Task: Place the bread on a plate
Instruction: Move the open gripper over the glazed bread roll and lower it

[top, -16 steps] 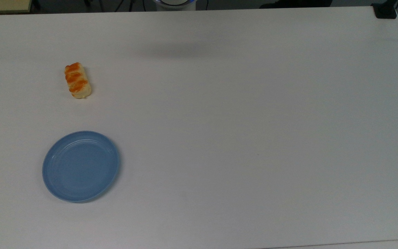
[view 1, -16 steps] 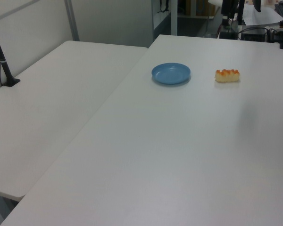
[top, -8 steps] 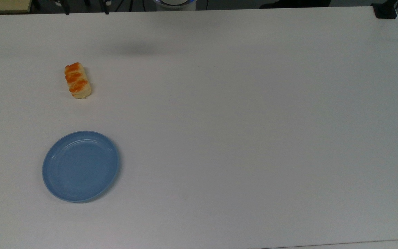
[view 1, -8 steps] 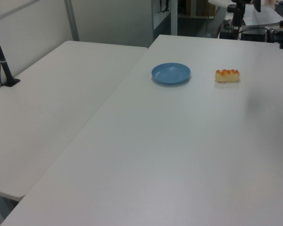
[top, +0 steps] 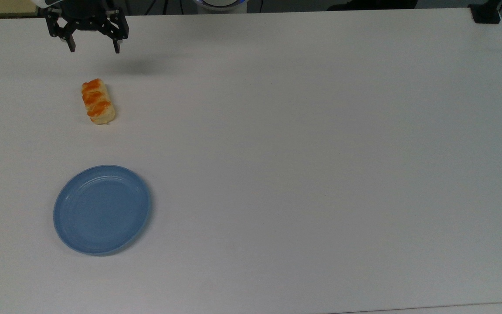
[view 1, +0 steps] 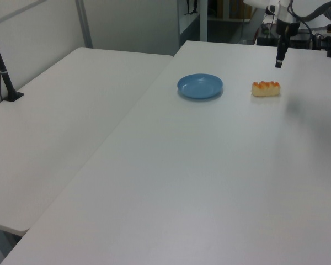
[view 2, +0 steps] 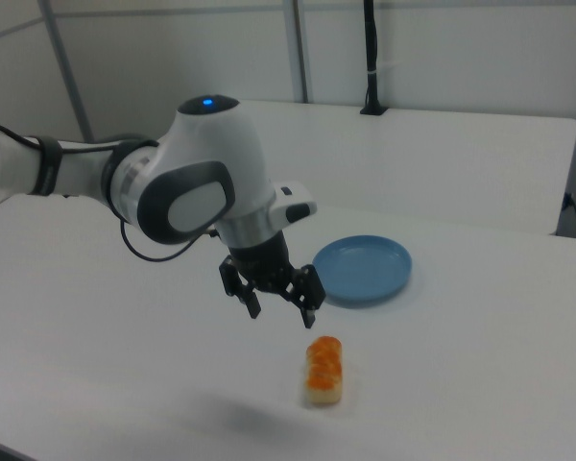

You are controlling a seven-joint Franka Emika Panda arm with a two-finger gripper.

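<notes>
Comparing with a moment ago, we see the gripper [top: 94, 47] now in the top view's far left corner, when before only its shadow crossed the table [top: 303, 152]. Its fingers are spread apart and hold nothing, hanging above the surface just beyond the bread [top: 97, 101]. The bread and the plate [top: 102, 209] have not moved. The bread lies on bare table, well apart from the plate, with wide open room to the top view's right. We note the roll's oblong, orange-striped top and the plate's smooth blue rings.
</notes>
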